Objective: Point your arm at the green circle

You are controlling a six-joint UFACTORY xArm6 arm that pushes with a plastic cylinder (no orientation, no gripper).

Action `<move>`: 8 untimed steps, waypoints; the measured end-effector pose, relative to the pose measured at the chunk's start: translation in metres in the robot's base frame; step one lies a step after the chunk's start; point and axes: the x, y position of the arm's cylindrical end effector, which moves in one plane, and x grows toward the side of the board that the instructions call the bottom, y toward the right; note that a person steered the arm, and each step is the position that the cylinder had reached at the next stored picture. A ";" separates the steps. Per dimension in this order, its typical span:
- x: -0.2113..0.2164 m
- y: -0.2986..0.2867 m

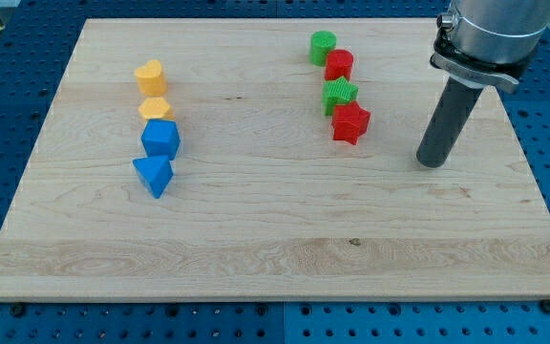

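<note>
The green circle block [323, 46] stands near the view's top, right of centre, on the wooden board [275, 258]. Just below and right of it sits a red circle block [339, 65], then a green star [340, 95] and a red star [350, 123] in a short column. My tip [433, 161] rests on the board at the view's right, well to the right of and below the green circle, about a block's width right of the red star.
On the view's left a column holds a yellow heart-like block [150, 75], a yellow hexagon [156, 108], a blue cube and a blue triangle [154, 175]. A blue perforated table surrounds the board.
</note>
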 end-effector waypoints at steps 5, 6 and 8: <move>-0.195 -0.033; -0.197 -0.034; -0.220 -0.063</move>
